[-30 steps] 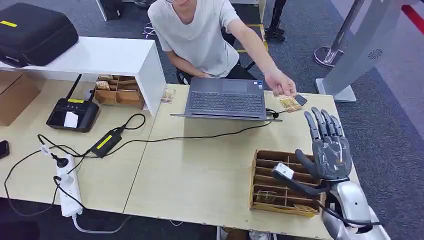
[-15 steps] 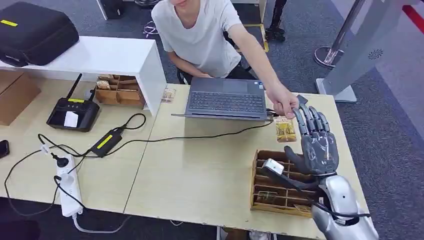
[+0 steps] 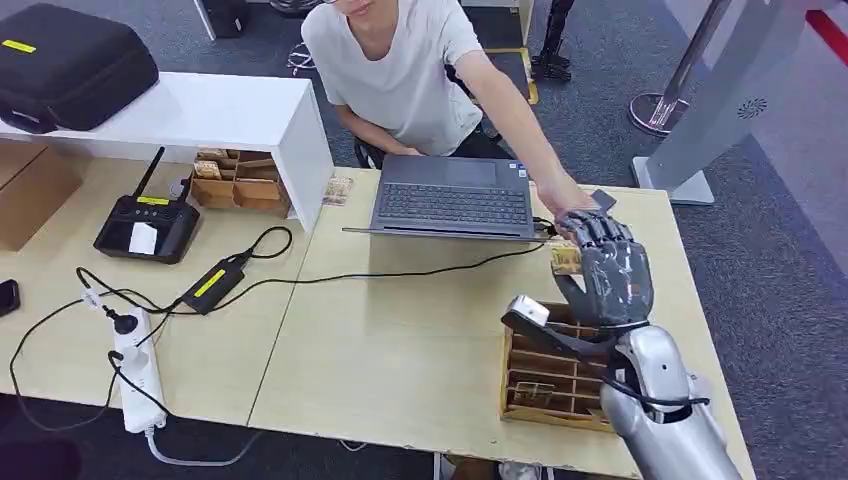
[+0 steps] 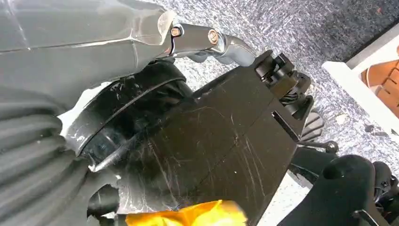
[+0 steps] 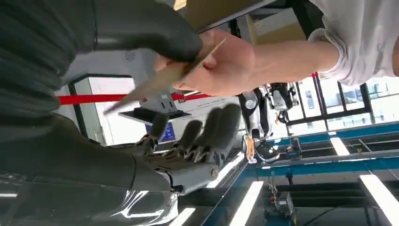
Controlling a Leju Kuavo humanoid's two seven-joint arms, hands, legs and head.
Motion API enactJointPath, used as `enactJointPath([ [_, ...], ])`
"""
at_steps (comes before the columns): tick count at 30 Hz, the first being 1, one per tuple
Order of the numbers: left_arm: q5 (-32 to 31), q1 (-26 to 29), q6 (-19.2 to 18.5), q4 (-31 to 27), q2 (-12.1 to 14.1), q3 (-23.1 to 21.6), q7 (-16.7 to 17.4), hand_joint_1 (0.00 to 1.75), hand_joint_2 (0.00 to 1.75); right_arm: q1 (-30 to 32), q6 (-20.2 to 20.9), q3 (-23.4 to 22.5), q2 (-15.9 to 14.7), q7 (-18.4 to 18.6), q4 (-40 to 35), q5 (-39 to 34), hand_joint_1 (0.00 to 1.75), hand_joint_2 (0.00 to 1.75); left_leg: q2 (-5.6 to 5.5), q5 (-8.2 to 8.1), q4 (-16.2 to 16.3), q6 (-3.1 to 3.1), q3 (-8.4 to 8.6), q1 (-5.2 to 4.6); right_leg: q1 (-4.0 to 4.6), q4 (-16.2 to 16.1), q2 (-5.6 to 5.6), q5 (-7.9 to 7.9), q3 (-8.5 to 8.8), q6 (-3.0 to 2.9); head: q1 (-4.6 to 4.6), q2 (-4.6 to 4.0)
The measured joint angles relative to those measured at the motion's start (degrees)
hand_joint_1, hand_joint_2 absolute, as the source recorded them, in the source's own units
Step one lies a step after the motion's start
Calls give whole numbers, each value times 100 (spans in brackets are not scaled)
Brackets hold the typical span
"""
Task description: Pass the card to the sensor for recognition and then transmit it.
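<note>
Since a second ago my right hand [image 3: 606, 272] has curled its fingers around the card [image 3: 565, 261], a thin yellowish printed rectangle the person's hand [image 3: 562, 197] holds at my 1 o'clock, beside the laptop [image 3: 452, 196].
</note>
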Motion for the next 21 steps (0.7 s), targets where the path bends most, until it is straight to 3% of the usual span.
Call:
enactJointPath([
  [21, 59, -48, -168, 53, -2, -2, 74, 0, 0, -29, -43, 48, 74, -57, 72, -37, 175, 175, 0, 0, 0, 0, 0, -4, -4, 0, 0, 0, 0, 0, -2, 0],
])
